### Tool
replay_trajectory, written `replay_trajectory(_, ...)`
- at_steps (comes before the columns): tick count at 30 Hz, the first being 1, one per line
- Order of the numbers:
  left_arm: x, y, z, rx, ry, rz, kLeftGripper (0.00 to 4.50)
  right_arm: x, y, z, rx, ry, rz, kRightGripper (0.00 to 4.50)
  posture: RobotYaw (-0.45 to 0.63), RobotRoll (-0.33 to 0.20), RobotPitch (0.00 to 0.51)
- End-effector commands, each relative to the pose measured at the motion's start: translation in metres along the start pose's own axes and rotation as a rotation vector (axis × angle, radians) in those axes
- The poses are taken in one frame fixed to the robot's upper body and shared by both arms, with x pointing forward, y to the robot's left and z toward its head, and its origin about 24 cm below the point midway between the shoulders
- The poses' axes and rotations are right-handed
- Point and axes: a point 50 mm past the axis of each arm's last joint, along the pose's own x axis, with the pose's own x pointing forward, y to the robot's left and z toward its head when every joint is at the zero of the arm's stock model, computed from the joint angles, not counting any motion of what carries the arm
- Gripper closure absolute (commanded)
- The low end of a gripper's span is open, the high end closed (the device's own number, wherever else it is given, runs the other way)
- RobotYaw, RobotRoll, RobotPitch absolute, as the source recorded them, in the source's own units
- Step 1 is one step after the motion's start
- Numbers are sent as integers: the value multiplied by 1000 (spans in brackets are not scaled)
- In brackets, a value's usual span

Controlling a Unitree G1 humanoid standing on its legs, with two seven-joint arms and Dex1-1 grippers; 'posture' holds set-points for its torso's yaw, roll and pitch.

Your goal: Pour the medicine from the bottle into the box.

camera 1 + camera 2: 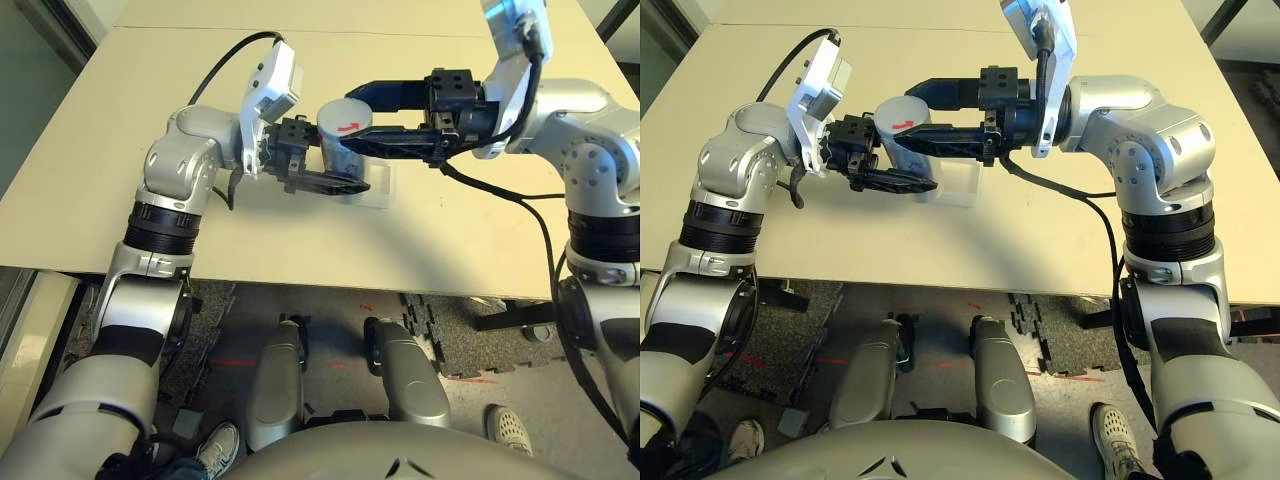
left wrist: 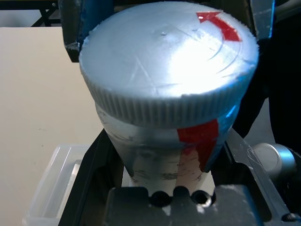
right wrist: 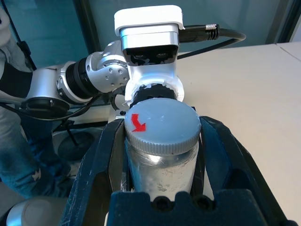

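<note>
Bottle (image 2: 157, 162) was held above the table near the box (image 1: 380, 192), clamped in left gripper (image 2: 167, 141); cap (image 3: 167, 125) was gripped by right gripper (image 3: 162, 123). Pellets could be spilled by a jerked uncapping.

I see a pale table (image 1: 470, 220), front edge toward me. Beyond that edge, below it, grey floor (image 1: 470, 410) with red tape marks (image 1: 235, 362) and dark speckled mats (image 1: 505, 355) with jigsaw edges. I get a light perforated shoe (image 1: 509, 430) on the right, another shoe (image 1: 219, 447) on the left, plus a person's blue trouser leg (image 3: 35, 155). Dark-framed glass panel (image 3: 101, 28) behind.
</note>
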Motion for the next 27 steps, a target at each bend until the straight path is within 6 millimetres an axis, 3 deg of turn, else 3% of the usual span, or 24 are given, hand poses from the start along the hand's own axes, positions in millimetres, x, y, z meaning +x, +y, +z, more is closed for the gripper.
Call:
replay_trajectory(1, 13, -5, 0, 45, 4, -91, 1782, -7, 2, 4, -3, 40, -40, 902, -61, 0, 188)
replay_trajectory(4, 9, -3, -3, 46, 14, -77, 1782, -17, 13, 25, -9, 40, -19, 0, -63, 0, 192)
replay_trajectory(10, 3, 3, -8, 45, 30, -45, 1782, -19, 25, 28, 5, 48, -15, 0, -64, 0, 192)
replay_trajectory(14, 0, 9, -9, 48, 35, -14, 1782, -9, 28, 22, 3, 41, -40, 0, -71, 0, 190)
replay_trajectory(20, -1, 13, -10, 58, 37, -4, 1782, 8, 13, 9, -40, 84, -226, 0, -75, 0, 187)
replay_trajectory(27, 1, 14, -9, 64, 34, -3, 1782, 18, 11, 4, -78, 97, -236, 0, -76, 0, 189)
